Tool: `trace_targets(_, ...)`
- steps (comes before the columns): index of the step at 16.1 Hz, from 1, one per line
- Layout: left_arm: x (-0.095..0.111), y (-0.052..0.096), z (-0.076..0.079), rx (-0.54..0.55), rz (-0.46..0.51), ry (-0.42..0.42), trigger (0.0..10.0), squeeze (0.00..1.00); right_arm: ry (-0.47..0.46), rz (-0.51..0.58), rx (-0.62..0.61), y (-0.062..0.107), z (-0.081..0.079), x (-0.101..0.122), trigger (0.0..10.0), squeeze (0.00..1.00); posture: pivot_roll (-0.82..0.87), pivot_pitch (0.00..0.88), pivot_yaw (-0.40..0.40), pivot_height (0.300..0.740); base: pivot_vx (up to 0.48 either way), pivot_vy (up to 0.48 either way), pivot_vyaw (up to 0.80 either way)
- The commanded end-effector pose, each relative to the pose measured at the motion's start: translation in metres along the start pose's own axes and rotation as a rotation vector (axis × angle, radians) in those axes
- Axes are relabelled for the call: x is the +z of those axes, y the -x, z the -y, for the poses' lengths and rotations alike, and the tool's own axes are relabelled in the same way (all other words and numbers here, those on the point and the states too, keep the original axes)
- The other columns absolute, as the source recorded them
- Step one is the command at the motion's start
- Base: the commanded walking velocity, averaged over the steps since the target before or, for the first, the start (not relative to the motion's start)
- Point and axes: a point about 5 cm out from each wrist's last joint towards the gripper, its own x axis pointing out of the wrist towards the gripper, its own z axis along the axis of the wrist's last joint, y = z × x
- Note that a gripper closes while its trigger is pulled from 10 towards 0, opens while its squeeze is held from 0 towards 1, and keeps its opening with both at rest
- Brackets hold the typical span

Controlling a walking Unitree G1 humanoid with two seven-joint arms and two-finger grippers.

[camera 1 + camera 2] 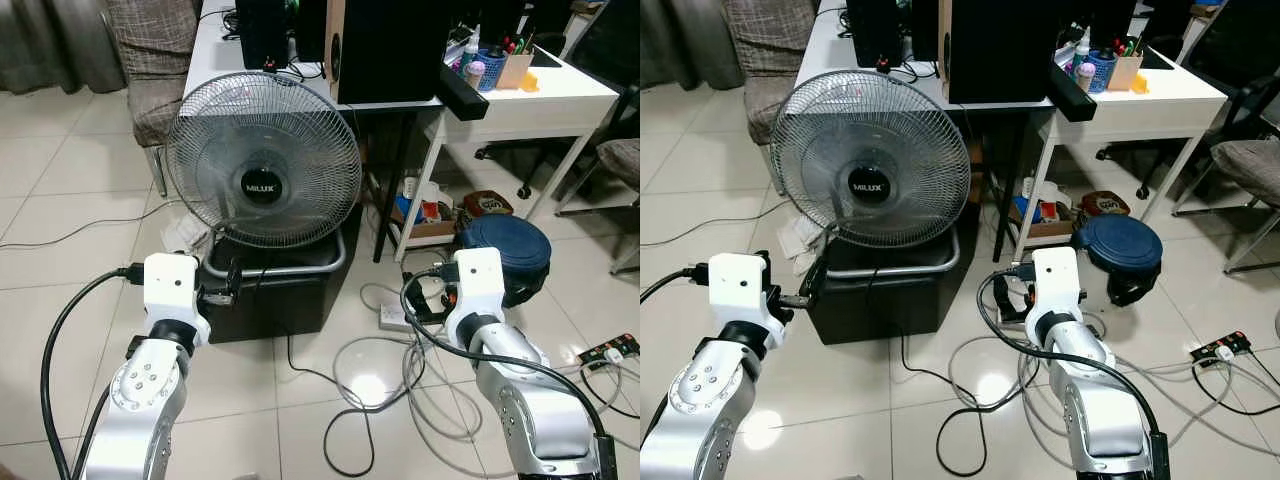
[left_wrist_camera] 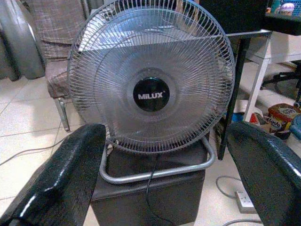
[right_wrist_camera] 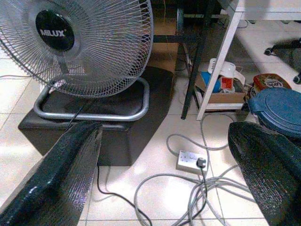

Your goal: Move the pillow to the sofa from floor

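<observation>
both end effectors (image 2: 160,179) (image 3: 164,174) open over tiled floor (image 1: 60,190), facing fan (image 1: 262,160).

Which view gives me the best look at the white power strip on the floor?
Right wrist view: the white power strip lies unobstructed between the open right claw fingers. Both eye views hide part of it behind the right arm; left wrist view catches only its edge.

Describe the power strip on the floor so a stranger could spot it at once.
Start at the big Milux fan standing on a black box. On the tiles beside that box, near the white table's leg, lies a white power strip. Unlike the loose grey cables around it, it is a flat block with one black plug in it.
</observation>
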Motion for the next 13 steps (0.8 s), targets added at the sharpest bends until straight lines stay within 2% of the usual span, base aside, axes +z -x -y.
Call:
trace_targets(1, 0.0036, 0.0009, 0.0021, -0.015, 0.002, -0.011, 10.0, 0.0, -0.002, 0.017, -0.008, -0.001, 0.0025, 0.0027, 10.0, 0.0, 0.08, 0.0, -0.019, 0.74, -0.289, 0.0, 0.0)
trace_targets(8, 0.0046, -0.0002, 0.0021, -0.029, -0.008, -0.024, 10.0, 0.0, -0.003, 0.019, -0.014, -0.0015, 0.0024, 0.002, 10.0, 0.0, 0.08, 0.0, -0.017, 0.74, -0.296, 0.0, 0.0)
trace_targets(13, 0.0051, -0.0047, 0.0035, -0.05, -0.023, -0.052, 10.0, 0.0, -0.01, 0.015, -0.035, -0.0005, 0.0062, 0.0004, 10.0, 0.0, 0.07, 0.0, -0.002, 0.74, 0.0, 0.0, 0.0)
